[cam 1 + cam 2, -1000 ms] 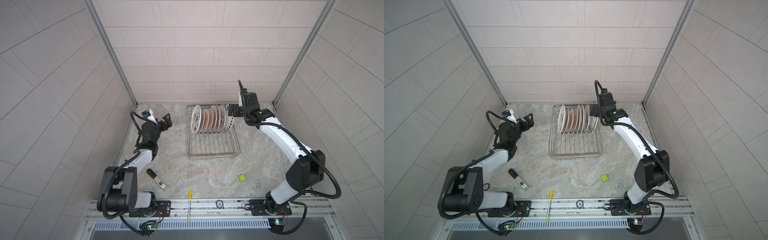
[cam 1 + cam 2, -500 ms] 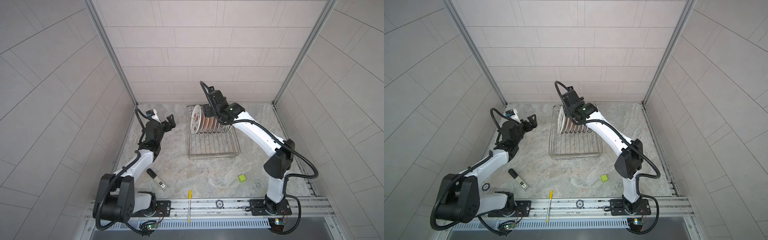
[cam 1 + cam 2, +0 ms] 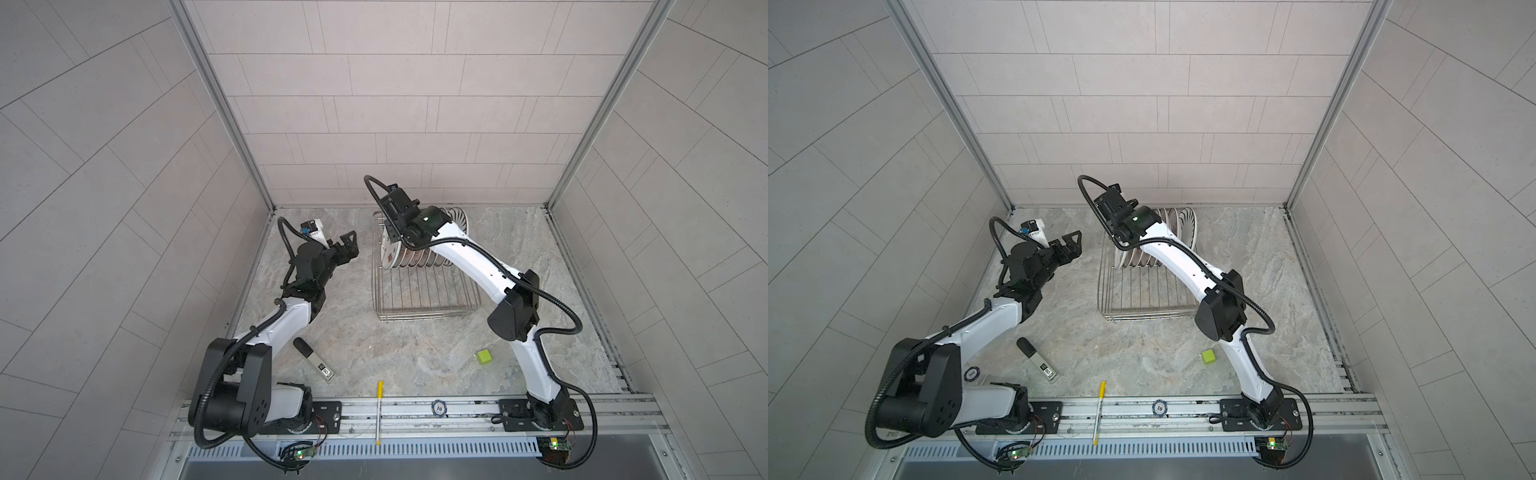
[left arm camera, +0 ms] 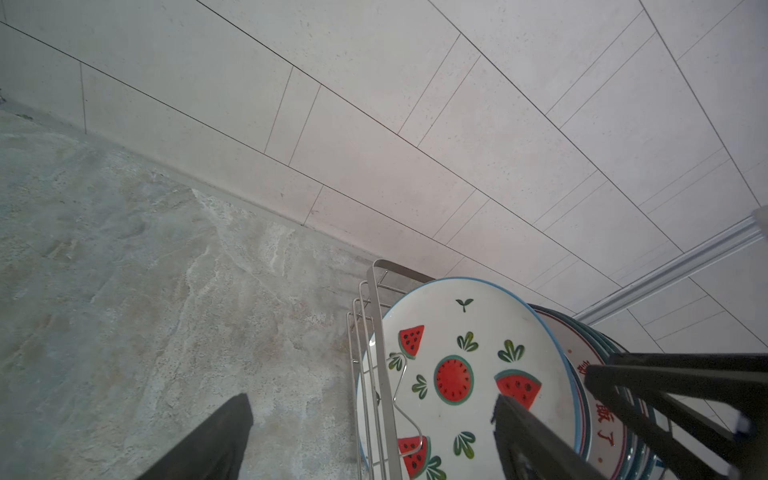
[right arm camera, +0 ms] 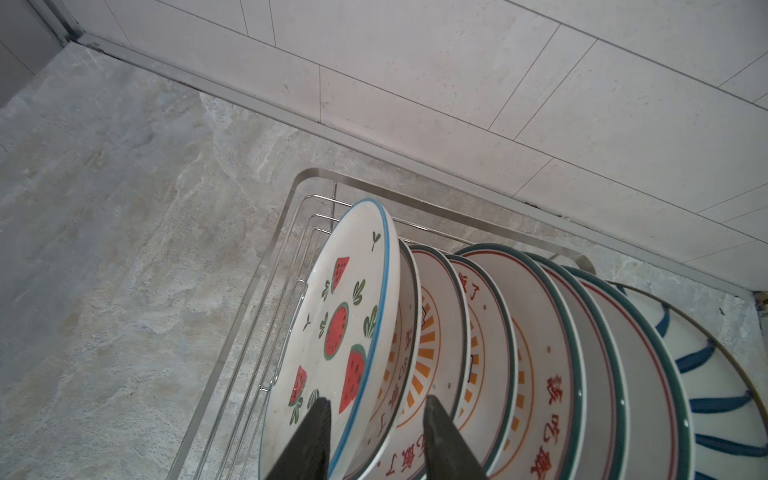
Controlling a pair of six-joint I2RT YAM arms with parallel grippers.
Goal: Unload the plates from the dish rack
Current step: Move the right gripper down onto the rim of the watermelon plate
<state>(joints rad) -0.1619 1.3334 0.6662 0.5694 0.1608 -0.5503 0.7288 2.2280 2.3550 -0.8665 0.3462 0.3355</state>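
The silver wire dish rack (image 3: 428, 318) (image 3: 1142, 316) stands at the back of the table. Several plates stand upright in a row in it. A watermelon-patterned plate (image 5: 332, 332) (image 4: 457, 353) is at the left end and a blue-striped plate (image 5: 715, 374) (image 3: 459, 220) at the right end. My right gripper (image 5: 378, 399) hangs over the left end. Its jaws are partly closed, with one finger in front of the watermelon plate and the other behind the plate after it. Contact does not show. My left gripper (image 3: 349, 245) (image 4: 372, 401) is open and empty, left of the rack.
A green cube (image 3: 483, 356) lies right of centre near the front. A black-and-white stick-shaped device (image 3: 313, 361) lies by the left arm. A yellow pen (image 3: 379, 411) and a round "10" chip (image 3: 439, 408) rest on the front rail. The back wall is close behind the rack.
My right arm swung from the right end of the plate row to its left end, and its jaws narrowed. My left gripper moved slightly toward the rack.
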